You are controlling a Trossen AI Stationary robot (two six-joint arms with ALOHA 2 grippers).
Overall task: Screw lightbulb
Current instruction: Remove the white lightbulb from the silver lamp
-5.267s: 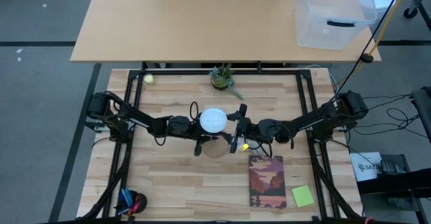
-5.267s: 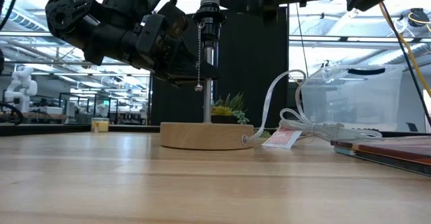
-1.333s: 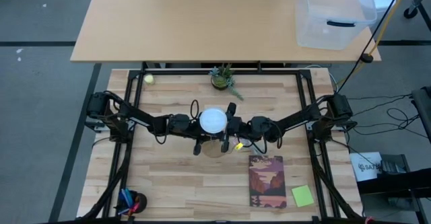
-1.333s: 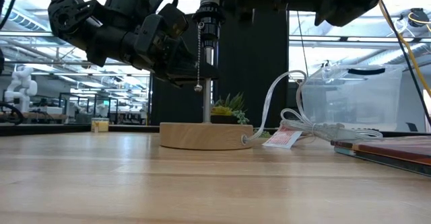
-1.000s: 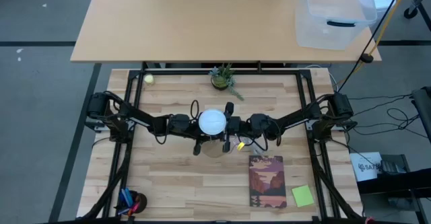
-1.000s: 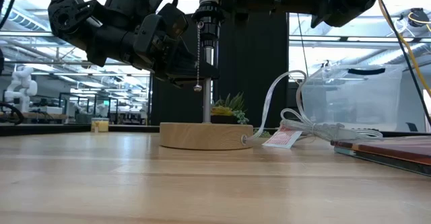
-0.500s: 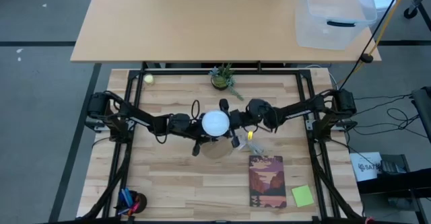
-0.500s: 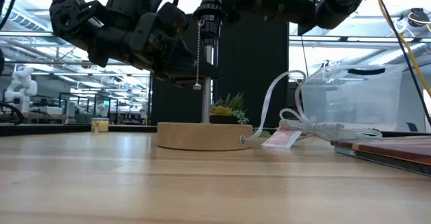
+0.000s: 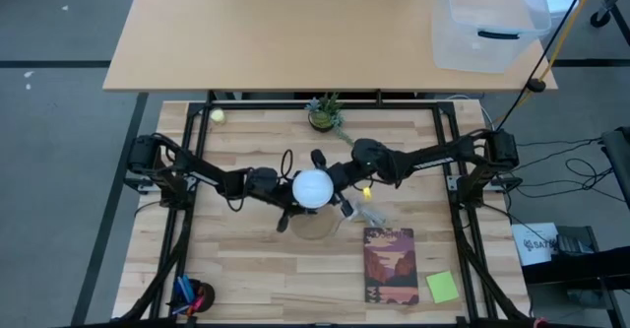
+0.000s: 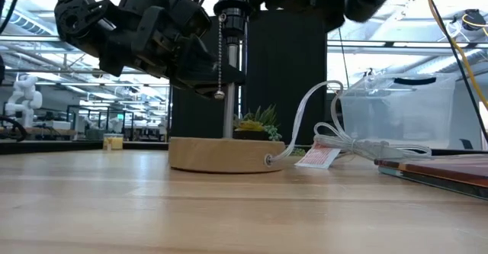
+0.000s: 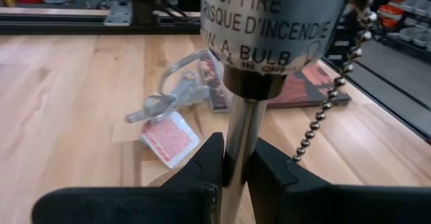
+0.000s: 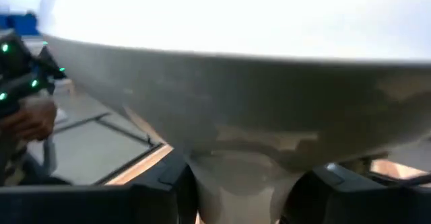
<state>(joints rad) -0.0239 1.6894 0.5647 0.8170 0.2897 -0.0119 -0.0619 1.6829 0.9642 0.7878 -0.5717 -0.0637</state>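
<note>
Lightbulb [image 9: 313, 188], 1 item, white frosted globe, located at table centre atop a lamp stand, directly over the round wooden base [image 10: 217, 154] and between the 2 grippers. Orientation: long axis vertical, globe uppermost, pale cone neck [image 12: 237, 183] pointing down toward the socket [image 11: 273, 19]; from above only the round top shows. Right gripper [image 12: 237, 190]: jaws at a middling width, closed on the neck just under the globe, a dark finger on either side of it. Left gripper [image 11: 232, 173]: jaws narrow, clamped on the thin metal stem [image 11: 240, 140] below the socket, apparently steadying the stand. Pull chain [image 11: 333, 93], 1, beaded, hanging beside the stem. Power cord [image 10: 328, 128], 1, pale, running out of the base and looping across the table top [image 10: 114, 208]. Progress, as judged: bulb is already brought to the socket and seated upright on the stand's axis, with both holds in place; how deep the thread has gone cannot be told, since the joint between screw end and socket is hidden in every view. Remaining, as judged: further turns of the neck until it seats, then release by both arms. Also present: small potted plant [image 9: 325, 113], book [image 9: 390, 265] with a picture cover, yellow-green note [image 9: 442, 287], small yellow-green ball [image 9: 217, 115], none touching the lamp.
</note>
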